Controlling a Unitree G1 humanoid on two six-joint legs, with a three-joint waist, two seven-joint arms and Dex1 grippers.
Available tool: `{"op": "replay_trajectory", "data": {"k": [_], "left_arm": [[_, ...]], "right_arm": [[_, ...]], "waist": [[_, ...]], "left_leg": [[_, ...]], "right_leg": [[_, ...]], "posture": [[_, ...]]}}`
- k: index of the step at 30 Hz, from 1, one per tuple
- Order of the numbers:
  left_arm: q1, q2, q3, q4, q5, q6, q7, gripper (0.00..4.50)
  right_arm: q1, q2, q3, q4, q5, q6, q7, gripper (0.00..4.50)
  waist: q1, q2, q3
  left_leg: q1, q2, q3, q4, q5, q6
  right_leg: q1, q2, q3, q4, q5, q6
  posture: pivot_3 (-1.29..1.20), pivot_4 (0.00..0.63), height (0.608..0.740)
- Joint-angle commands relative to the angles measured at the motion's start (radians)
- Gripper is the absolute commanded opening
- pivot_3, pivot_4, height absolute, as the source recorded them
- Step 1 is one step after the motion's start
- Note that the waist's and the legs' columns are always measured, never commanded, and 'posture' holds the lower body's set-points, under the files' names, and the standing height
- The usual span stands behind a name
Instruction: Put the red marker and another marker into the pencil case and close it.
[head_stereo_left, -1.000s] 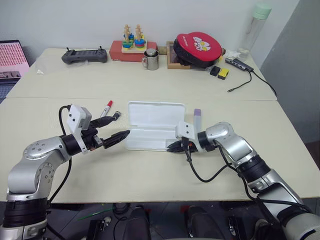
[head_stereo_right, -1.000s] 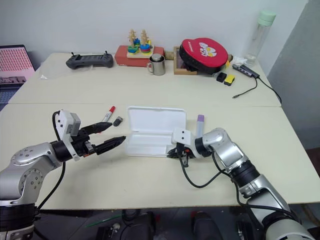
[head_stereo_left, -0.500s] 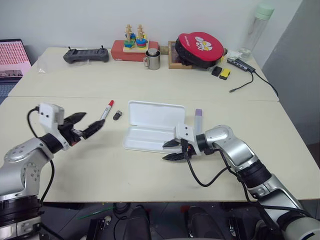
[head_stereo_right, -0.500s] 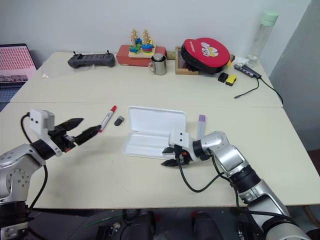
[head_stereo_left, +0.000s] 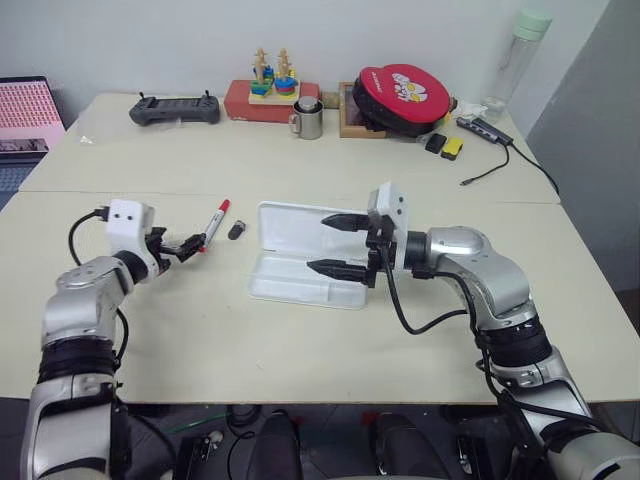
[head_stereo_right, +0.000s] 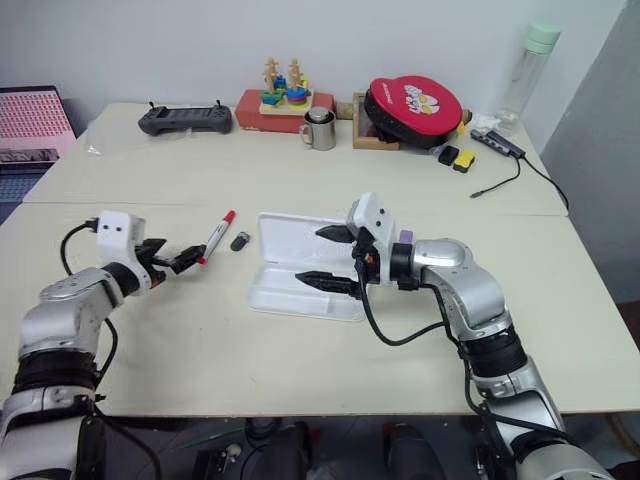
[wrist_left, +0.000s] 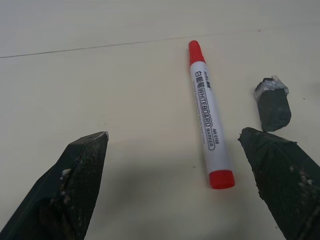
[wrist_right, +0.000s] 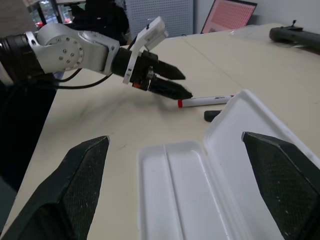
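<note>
Head views: right gripper (head_stereo_left: 336, 243) now hangs above the open pencil case (head_stereo_left: 300, 279), fingers spread wide and holding nothing. A second ago it sat low at the case's right end with fingers pressed together; it has since lifted and opened. Left gripper (head_stereo_left: 186, 244) has swung away from the case's left end toward the red marker (head_stereo_left: 214, 221) and is spread, also holding nothing. Both markers remain outside the case, so no insertion is done; judged step in hand: the left arm's approach to the red marker. The purple-capped marker (head_stereo_right: 404, 236) shows only its cap, just behind the right wrist, beside the case's right end.

Left wrist view: red marker (wrist_left: 208, 120) lies flat on the table (wrist_left: 100, 90) between the two spread fingers, nearer one of them, untouched. A small black object (wrist_left: 272, 104) lies just beside it.

Right wrist view: pencil case (wrist_right: 200, 195) lies open and empty, lid raised. Beyond it the red marker (wrist_right: 205, 101) lies with its long axis roughly parallel to the lid's end edge, one red end just in front of the left gripper's (wrist_right: 172, 82) tips.
</note>
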Motion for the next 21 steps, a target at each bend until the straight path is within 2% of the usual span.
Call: {"op": "replay_trajectory", "data": {"k": [1,3,6,12,21], "left_arm": [[-0.033,0.001,-0.014,0.025,0.014,-0.038,-0.040,4.50],[-0.040,-0.007,-0.023,0.034,0.018,-0.035,-0.052,4.50],[-0.038,-0.005,-0.041,0.043,0.040,-0.006,-0.043,4.06],[-0.030,-0.005,-0.045,0.034,0.047,0.002,-0.056,2.67],[-0.050,-0.016,-0.032,0.070,0.051,-0.017,-0.032,1.09]], "right_arm": [[-0.015,0.002,-0.036,-0.056,0.032,0.004,-0.031,4.47],[-0.015,0.002,-0.037,-0.062,0.034,0.005,-0.042,4.47],[-0.020,0.001,-0.045,-0.069,0.036,0.003,-0.061,4.50],[-0.030,-0.001,-0.056,-0.068,0.051,-0.003,-0.084,4.50],[-0.036,-0.014,-0.062,-0.055,0.059,-0.011,-0.093,4.50]], "waist": [[-0.001,0.000,0.000],[-0.001,0.000,0.000],[-0.001,0.000,0.000],[-0.001,0.000,0.000],[-0.001,0.000,0.000]], "left_leg": [[0.000,0.000,0.000,0.000,0.000,0.000],[0.000,0.000,0.000,-0.001,0.000,0.000],[0.000,0.000,0.000,-0.001,0.000,0.000],[0.000,0.000,0.000,0.000,0.000,0.000],[0.000,0.000,0.000,0.000,0.000,0.000]], "right_leg": [[0.000,0.000,0.000,0.000,0.001,-0.002],[-0.001,0.000,0.000,0.000,0.001,-0.002],[-0.001,0.000,0.000,0.000,0.001,-0.002],[0.000,0.000,0.000,0.001,0.001,-0.002],[0.000,0.000,0.000,0.001,0.001,-0.002]], "posture": [[0.00,0.150,0.740],[0.00,0.150,0.740],[0.00,0.150,0.740],[0.00,0.150,0.740],[0.00,0.150,0.740]]}}
